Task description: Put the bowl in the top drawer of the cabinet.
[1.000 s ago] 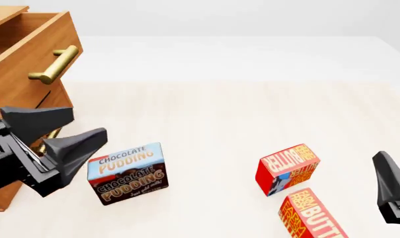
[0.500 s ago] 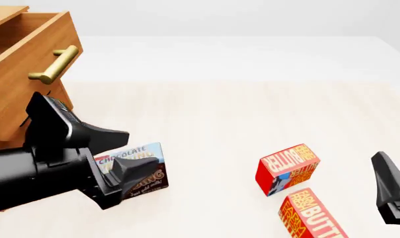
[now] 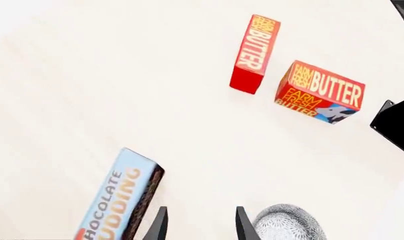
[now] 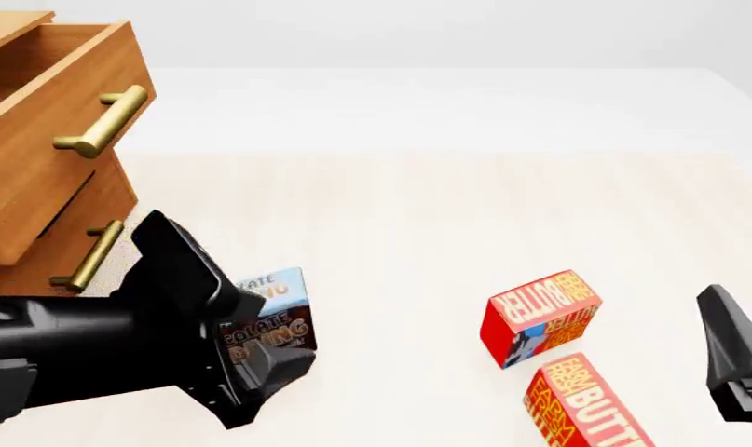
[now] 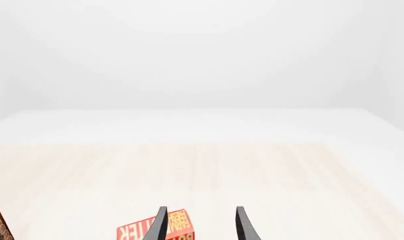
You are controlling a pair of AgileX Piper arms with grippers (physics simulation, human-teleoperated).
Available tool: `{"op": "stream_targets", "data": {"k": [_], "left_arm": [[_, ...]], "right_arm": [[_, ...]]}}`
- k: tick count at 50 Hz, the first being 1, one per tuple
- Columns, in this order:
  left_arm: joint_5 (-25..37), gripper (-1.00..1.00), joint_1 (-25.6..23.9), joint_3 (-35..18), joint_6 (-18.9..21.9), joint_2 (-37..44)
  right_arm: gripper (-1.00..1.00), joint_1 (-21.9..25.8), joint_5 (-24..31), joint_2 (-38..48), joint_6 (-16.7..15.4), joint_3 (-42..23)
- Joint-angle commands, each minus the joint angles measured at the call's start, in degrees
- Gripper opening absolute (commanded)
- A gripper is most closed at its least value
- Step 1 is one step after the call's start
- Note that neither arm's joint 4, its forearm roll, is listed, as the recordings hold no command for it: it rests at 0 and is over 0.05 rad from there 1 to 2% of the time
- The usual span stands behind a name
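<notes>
Orange-brown cabinet (image 4: 28,177) sits far left on the counter (image 4: 413,214); its top drawer (image 4: 47,112) is pulled out, brass handle (image 4: 102,121) showing. We see our left gripper (image 4: 270,358) low by the chocolate pudding box (image 4: 270,317), partly covering it; fingers (image 3: 158,227) parted, gap moderate, holding nothing. In the left wrist view, the bowl (image 3: 289,222) lies on the counter just beside one fingertip, w/ two butter boxes (image 3: 320,92) beyond. Front view doesn't show the bowl. Right gripper (image 5: 198,225) hangs at far right, fingers apart, empty, near the butter boxes.
</notes>
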Motion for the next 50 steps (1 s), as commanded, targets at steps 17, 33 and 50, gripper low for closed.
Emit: {"op": "stream_targets", "data": {"k": [17, 33, 50], "left_arm": [[-8.1, 1.00, -5.3, 4.6, -5.2, 7.6], [-11.9, 1.00, -8.5, 5.7, -8.4, 10.1], [-17.3, 1.00, -11.4, 9.6, -12.8, 12.8]], "right_arm": [[1.00, 0.0, -0.2, 0.0, 0.2, 0.0], [1.00, 0.0, -0.2, 0.0, 0.2, 0.0], [1.00, 0.1, -0.3, 0.0, 0.2, 0.0]]}}
